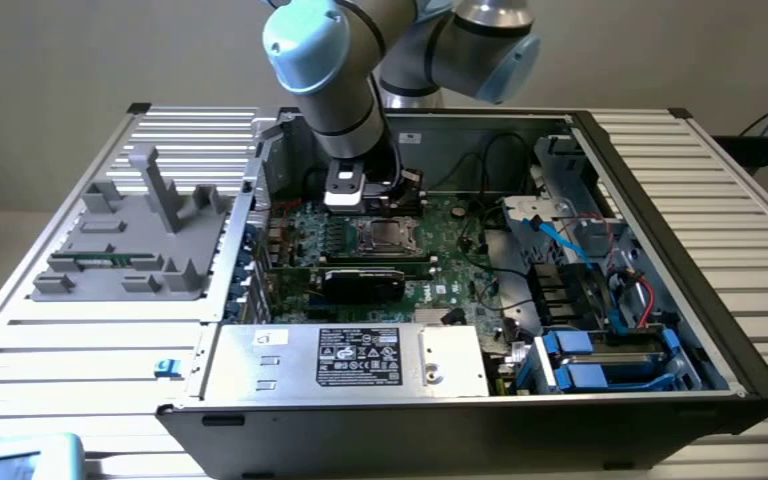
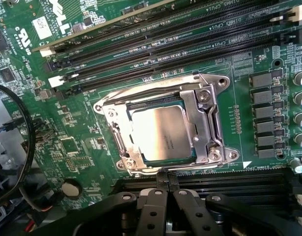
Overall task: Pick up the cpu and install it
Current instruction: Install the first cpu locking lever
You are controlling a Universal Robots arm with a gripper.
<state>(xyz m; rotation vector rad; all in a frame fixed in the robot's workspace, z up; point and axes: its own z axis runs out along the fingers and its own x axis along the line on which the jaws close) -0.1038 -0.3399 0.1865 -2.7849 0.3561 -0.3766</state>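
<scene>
Green motherboard [image 2: 67,123], silvery square cpu [image 2: 163,132] apparently seated within steel socket frame [image 2: 209,123], clenched black tool [image 2: 164,179] empty above.

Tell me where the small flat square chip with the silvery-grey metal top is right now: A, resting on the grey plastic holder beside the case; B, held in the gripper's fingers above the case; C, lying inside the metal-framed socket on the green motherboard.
C: the small flat square chip with the silvery-grey metal top lies inside the metal-framed socket, and the shut gripper holds nothing.
</scene>
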